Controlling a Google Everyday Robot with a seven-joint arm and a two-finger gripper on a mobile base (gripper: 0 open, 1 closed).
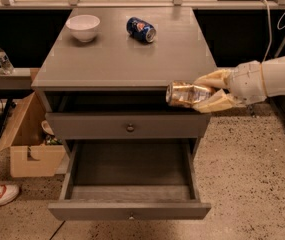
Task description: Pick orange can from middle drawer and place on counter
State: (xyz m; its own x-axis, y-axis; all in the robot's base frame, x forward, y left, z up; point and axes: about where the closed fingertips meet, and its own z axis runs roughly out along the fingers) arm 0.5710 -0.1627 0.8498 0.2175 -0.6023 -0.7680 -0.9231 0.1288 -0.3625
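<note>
My gripper (202, 93) is shut on the orange can (186, 94), a shiny golden can held on its side. It hangs in front of the cabinet's right front corner, just below the counter's edge and above the drawers. The counter (127, 54) is the grey top of the cabinet. The middle drawer (130, 209) is pulled open below, and its inside shows nothing in it. The knobbed drawer front (130, 127) above it is partly open.
A white bowl (83, 27) and a blue soda can (141, 29) on its side lie at the back of the counter. A cardboard box (29, 144) stands on the floor to the left. A water bottle (2, 59) stands on a ledge at the far left.
</note>
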